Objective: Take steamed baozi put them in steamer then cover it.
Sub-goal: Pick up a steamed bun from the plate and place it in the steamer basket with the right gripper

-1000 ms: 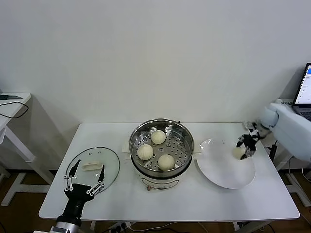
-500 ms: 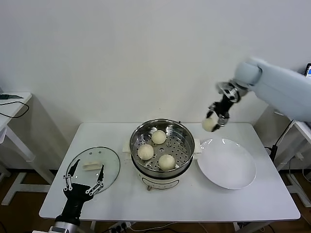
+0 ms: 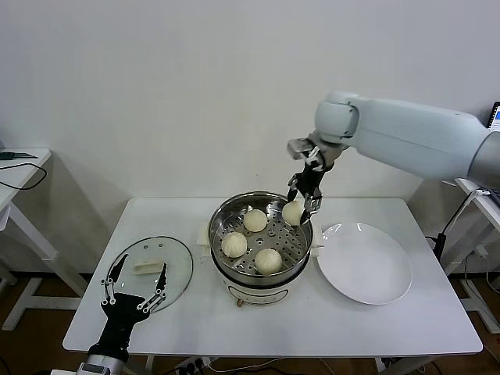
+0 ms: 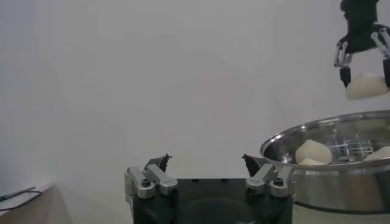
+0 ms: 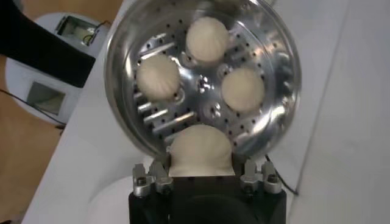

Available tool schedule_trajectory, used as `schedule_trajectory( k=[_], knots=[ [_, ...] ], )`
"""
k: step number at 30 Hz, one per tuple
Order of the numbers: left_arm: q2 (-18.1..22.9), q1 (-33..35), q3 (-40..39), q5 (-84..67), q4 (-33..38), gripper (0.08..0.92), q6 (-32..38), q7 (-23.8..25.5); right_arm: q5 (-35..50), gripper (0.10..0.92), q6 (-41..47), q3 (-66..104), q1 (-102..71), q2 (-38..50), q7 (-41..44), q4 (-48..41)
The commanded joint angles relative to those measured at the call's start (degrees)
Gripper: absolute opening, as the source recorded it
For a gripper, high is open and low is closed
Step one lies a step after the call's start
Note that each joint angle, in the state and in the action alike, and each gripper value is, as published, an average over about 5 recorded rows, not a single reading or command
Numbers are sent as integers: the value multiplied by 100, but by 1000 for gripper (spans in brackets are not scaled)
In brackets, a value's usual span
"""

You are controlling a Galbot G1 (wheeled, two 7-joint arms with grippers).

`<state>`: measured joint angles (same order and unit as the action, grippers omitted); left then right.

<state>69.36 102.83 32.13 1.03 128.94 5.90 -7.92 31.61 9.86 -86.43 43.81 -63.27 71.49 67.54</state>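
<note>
The steamer (image 3: 221,212) stands mid-table with three baozi on its perforated tray: one at the back (image 3: 254,219), one at the left (image 3: 233,244), one at the front (image 3: 267,259). My right gripper (image 3: 301,205) is shut on a fourth baozi (image 3: 293,212) and holds it just above the steamer's back right rim. In the right wrist view the held baozi (image 5: 200,152) sits between the fingers over the steamer (image 5: 122,79). The glass cover (image 3: 148,270) lies flat on the table at the left. My left gripper (image 3: 133,293) is open and hovers over the cover's near edge.
An empty white plate (image 3: 364,263) lies right of the steamer. A side table (image 3: 19,168) with a cable stands at the far left. A laptop edge (image 3: 494,117) shows at the far right.
My right gripper has lifted the fourth baozi off the white plate and carried it up and left, to just above the steamer's rim. The left arm has not moved.
</note>
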Motion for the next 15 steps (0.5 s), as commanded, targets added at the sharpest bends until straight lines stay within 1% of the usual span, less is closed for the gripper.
schedule_trajectory(
  k=[1,6,15],
  knots=[
    [-8,8,-4,-4,10,823,15,-3,1,662,228,-398,-90,-450,-298,107],
    [-26,23,35,-14,25,823,35,-3,-129,662,240,-376,-313,-576,-368,-130],
    [8,20,41,-14,18,823,55,21,-456,666,225,-294,-717,-582,-428,-287]
  ],
)
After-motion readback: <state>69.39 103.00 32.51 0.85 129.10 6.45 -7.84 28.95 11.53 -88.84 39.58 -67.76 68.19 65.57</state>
